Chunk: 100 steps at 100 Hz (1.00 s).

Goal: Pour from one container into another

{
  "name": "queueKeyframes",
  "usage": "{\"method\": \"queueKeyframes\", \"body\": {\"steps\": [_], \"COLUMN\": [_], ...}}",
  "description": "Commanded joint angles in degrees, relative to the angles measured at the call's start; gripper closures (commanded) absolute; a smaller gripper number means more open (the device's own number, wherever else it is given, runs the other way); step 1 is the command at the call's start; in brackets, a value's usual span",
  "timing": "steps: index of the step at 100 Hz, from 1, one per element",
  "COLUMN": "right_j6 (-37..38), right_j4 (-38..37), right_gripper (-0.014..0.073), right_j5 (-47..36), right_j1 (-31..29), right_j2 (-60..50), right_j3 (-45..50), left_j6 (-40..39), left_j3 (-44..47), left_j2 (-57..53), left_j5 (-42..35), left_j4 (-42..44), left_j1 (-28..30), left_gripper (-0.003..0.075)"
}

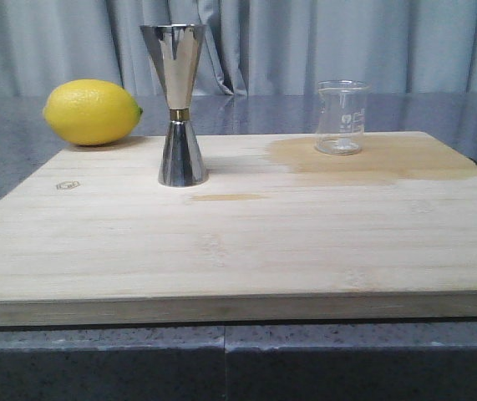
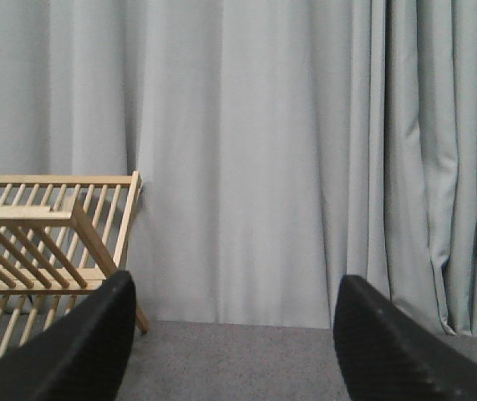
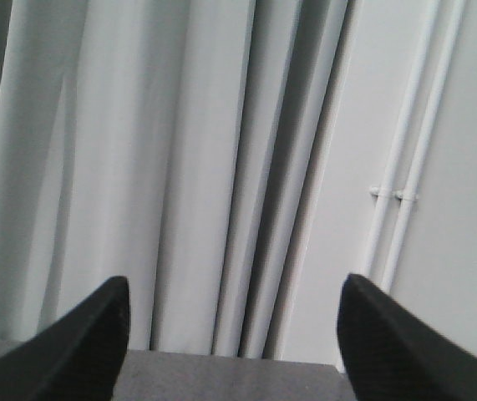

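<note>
Both arms are out of the front view, each claw seen only by its own wrist camera. The left gripper [image 2: 234, 351] is held level and aimed at a grey curtain [image 2: 246, 159], its black fingers [image 2: 71, 351] spread wide with nothing between them; a wooden slatted rack [image 2: 46, 242] stands at the left of that frame. The right gripper [image 3: 234, 342] is likewise spread wide and empty, facing curtain folds and a white wall with two thin pipes [image 3: 405, 167] at the right of its frame.

Neither wrist camera shows the task's things, so their place relative to either claw cannot be told. In the front view the steel jigger [image 1: 180, 104] stands upright left of centre on a pale wooden board [image 1: 238, 251], a gold band at its waist. The clear glass beaker [image 1: 341, 117] stands upright in the upper right of the frame, well apart from the jigger, on a darker wet-looking patch [image 1: 388, 163] of the board. A lemon [image 1: 92, 112] lies at upper left, on the board's far corner.
</note>
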Motion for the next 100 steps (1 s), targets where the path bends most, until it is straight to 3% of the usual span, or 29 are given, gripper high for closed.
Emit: {"method": "queueKeyframes", "body": {"steps": [1, 28, 41, 55, 63, 72, 82, 96, 100], "right_j6": [-0.2, -0.2, -0.2, -0.2, -0.2, -0.2, -0.2, -0.2, -0.2], "right_j4": [-1.5, -1.2, 0.0, 0.4, 0.4, 0.4, 0.4, 0.4, 0.4], "right_gripper": [0.0137, 0.0137, 0.0137, 0.0137, 0.0154, 0.0252, 0.0431, 0.066, 0.0664], "right_j5": [-1.8, -5.1, -4.5, -2.8, -3.7, -4.4, -4.3, -4.3, -4.3], "right_j1": [-0.2, -0.2, -0.2, -0.2, -0.2, -0.2, -0.2, -0.2, -0.2], "right_j2": [-4.6, -21.0, -26.6, -29.7, -29.6, -29.6, -29.6, -29.6, -29.6], "right_j3": [3.6, 21.3, 27.7, 32.1, 32.1, 32.1, 32.1, 32.1, 32.1], "left_j6": [-0.6, -5.9, -6.2, -6.2, -6.2, -6.2, -6.2, -6.1, -6.1], "left_j3": [4.0, 17.0, 22.6, 25.0, 25.0, 25.0, 25.0, 25.0, 25.0], "left_j2": [-5.1, -19.5, -19.0, -19.0, -19.0, -19.0, -19.0, -19.0, -19.0], "left_j5": [-0.2, 4.6, 10.3, 12.2, 12.1, 12.1, 12.1, 10.9, 10.5], "left_j4": [-0.2, 0.1, 2.1, 0.3, 0.3, 0.5, 0.5, 0.5, 0.5], "left_j1": [0.0, 0.0, 0.0, 0.0, 0.0, 0.0, 0.0, 0.0, 0.0], "left_gripper": [0.0261, 0.0261, 0.0275, 0.0391, 0.0496, 0.0621, 0.0738, 0.0739, 0.0739]}}
